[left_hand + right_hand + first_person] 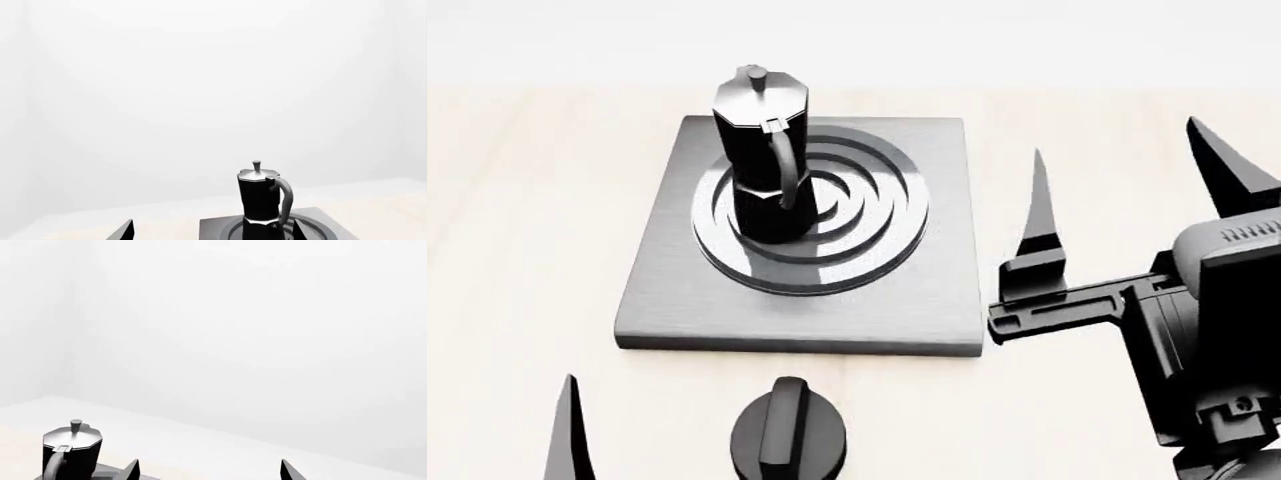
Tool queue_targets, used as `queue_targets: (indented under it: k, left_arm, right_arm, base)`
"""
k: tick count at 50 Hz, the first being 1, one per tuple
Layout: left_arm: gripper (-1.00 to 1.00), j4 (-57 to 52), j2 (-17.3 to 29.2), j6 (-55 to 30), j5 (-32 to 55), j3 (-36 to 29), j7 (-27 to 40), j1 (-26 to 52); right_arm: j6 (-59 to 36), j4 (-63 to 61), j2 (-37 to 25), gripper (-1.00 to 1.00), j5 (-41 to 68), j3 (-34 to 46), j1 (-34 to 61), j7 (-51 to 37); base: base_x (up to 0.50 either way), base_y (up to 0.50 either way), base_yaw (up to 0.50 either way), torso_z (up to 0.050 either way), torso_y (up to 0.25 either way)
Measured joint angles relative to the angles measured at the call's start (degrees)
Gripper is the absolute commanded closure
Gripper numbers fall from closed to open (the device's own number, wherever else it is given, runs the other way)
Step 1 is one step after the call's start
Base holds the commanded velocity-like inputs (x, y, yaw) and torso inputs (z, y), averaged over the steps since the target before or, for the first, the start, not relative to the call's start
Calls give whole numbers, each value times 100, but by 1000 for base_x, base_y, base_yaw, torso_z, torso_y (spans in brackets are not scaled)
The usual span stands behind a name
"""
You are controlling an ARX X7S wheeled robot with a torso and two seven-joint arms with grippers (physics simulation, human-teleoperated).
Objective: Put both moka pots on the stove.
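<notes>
One moka pot [763, 160] upright on stove [941, 310] burner, second pot unseen | right gripper [1134, 185] released, empty, beside stove | left gripper [210, 231] spread, empty | Risk: an arm sweeping past could topple the standing pot.

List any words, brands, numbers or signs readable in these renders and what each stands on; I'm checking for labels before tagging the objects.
None can be read.
Tall faceted black moka pot with silvery lid: no lettering.
Flat square dark-grey metal stove plate: only concentric rings.
Short round black ridged knob: no markings.
Right gripper housing: fine ribbed lines, not text.
</notes>
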State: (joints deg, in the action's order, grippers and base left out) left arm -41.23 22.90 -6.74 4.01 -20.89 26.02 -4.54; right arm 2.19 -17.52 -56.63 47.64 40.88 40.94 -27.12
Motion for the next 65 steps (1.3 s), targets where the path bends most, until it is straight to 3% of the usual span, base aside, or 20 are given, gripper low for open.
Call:
queue_targets:
  k: [11,28,65]
  left_arm:
    - [-100,-54,13,3,-51,-35,47,-61]
    - [-100,55,-18,37,-52,-75,75,3]
    - [-100,361,-44,46,128,-34,47,324]
  right_arm:
    - [201,189,-647,-100,193,-277,-276,-76]
    - [-90,1039,-1065,-100,536,-478,-176,183]
    - [-2154,2534,-785,-100,444,-182,1411,1341]
  base:
    - [0,0,0,0,0]
    - [0,0,0,0,0]
    - [0,0,0,0,0]
